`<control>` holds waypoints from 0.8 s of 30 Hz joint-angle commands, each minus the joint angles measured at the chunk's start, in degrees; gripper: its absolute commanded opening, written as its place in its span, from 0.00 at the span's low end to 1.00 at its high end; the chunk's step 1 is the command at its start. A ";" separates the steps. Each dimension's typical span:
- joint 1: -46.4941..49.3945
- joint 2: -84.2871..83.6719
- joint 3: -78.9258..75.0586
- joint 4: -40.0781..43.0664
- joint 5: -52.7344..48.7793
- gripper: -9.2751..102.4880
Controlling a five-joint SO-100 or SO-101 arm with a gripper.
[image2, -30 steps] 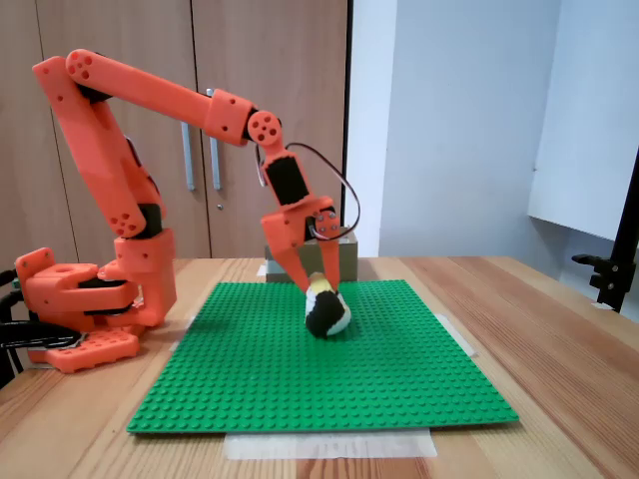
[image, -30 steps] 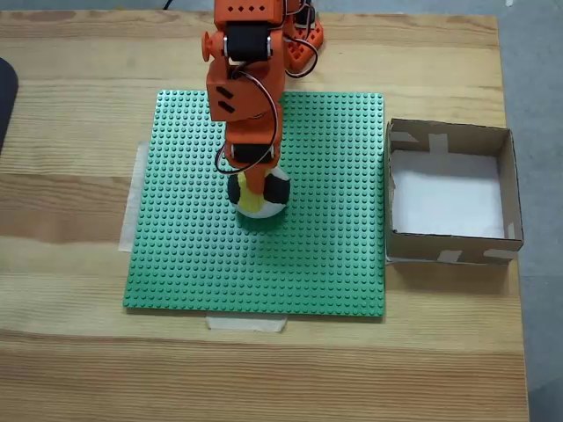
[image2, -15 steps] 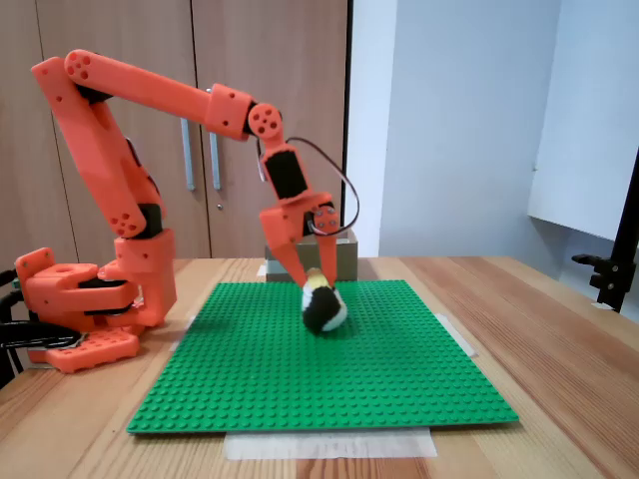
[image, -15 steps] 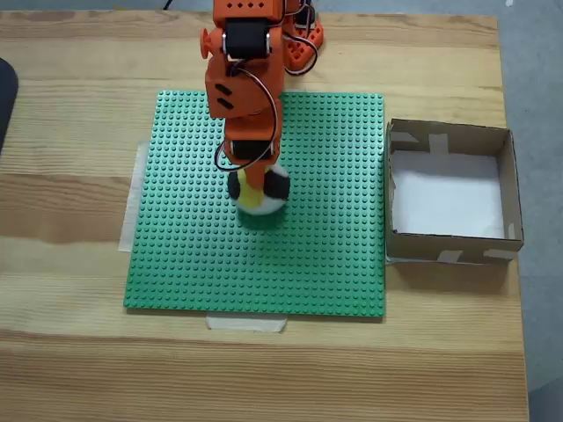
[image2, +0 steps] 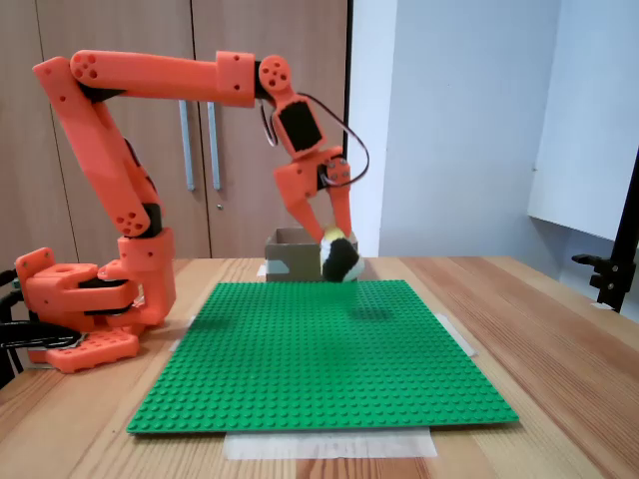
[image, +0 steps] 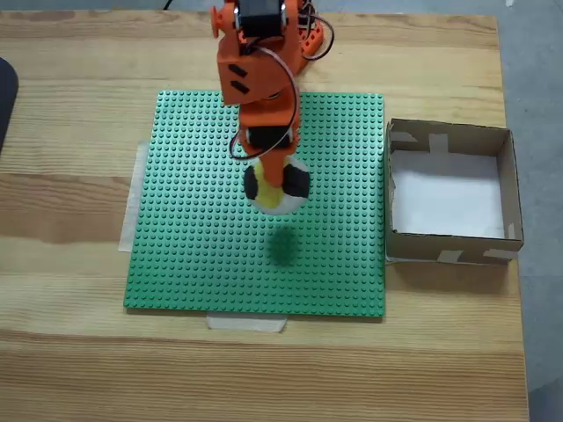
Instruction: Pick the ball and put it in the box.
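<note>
Pale wooden planks make up the tabletop (image: 70, 352), with a green studded baseplate (image: 193, 264) taped flat across its middle. Above that plate the ball (image: 277, 186), patched yellow, black and white, hangs clear of the studs, and its dark shadow falls on the green nearer the plate's front edge in a fixed view. In another fixed view the ball (image2: 340, 259) is plainly lifted off the plate, level with the top of the box (image2: 290, 254) behind it. The fingers (image2: 337, 232) of the orange gripper (image: 274, 180) are closed around the ball from above, gripping it on two sides. The orange arm (image2: 160, 78) reaches out from its base (image2: 80, 309) at the tabletop's edge. The box (image: 450, 195), brown cardboard with a white floor and pale tape patches, sits just beside the baseplate's right edge in a fixed view, near the tabletop's right edge. Wooden cupboard doors (image2: 110, 150) and a pale wall (image2: 449, 120) stand behind.
</note>
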 commanded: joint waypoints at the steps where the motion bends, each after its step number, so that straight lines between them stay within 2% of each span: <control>1: -2.02 2.64 -6.94 1.67 0.70 0.08; 8: -8.26 2.64 -13.27 3.69 0.70 0.08; 24: -24.79 2.20 -17.14 4.04 0.88 0.08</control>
